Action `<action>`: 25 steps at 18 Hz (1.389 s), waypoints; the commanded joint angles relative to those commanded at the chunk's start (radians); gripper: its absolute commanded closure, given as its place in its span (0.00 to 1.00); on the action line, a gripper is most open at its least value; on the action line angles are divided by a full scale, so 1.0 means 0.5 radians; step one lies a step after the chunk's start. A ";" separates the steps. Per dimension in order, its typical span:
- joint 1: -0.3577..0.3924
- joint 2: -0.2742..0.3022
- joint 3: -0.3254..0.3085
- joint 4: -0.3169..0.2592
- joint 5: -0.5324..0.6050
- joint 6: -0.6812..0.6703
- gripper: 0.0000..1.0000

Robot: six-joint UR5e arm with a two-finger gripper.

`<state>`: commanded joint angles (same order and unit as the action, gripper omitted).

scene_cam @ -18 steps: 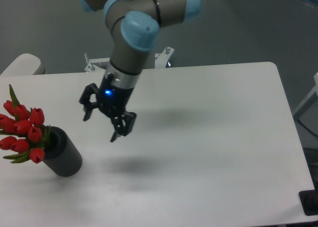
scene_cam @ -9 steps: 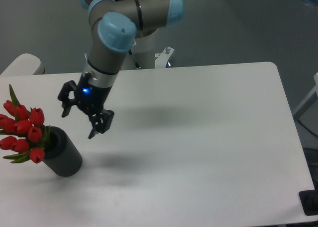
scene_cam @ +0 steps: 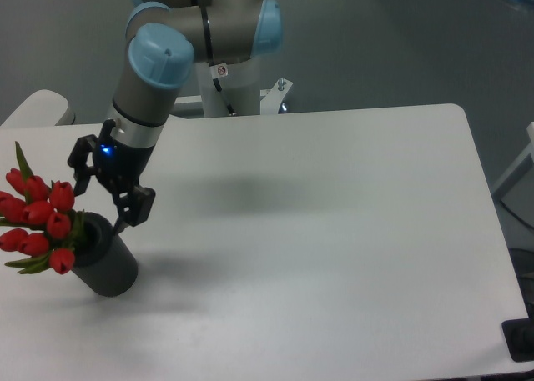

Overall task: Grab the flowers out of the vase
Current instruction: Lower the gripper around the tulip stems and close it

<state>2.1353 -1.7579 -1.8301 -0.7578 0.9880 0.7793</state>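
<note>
We see the UR5e arm reaching down and to the left from its base at the table's far edge, wrist tilted, with a blue light lit on the wrist housing. The gripper hangs above the table just right of and above the flowers, its two black fingers spread wide apart with nothing between them. One finger sits close to the vase rim on its upper right; the other is up near the top tulip buds; we cannot tell whether either touches. The vase stands tilted-looking near the table's front left corner, dark grey, its mouth mostly covered by the bunch. The flowers sit in the vase, red buds leaning out to the left, with green leaves; the leftmost buds are cut off by the frame edge, and the stems are hidden inside the vase. The arm's upper joints are cut off at the top. A pale rounded object shows at the far left, partly out of view.
</note>
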 joint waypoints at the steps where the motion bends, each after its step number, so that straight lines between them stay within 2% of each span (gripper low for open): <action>1: -0.009 -0.018 0.012 0.006 -0.046 0.006 0.00; 3: -0.012 -0.040 0.015 0.040 -0.101 0.009 0.00; 11: -0.037 -0.107 0.055 0.040 -0.111 0.003 0.00; 20: -0.040 -0.160 0.080 0.083 -0.233 0.003 0.00; 25: -0.037 -0.160 0.077 0.098 -0.233 0.024 0.27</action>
<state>2.1169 -1.8377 -1.7917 -0.7087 0.8713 0.7915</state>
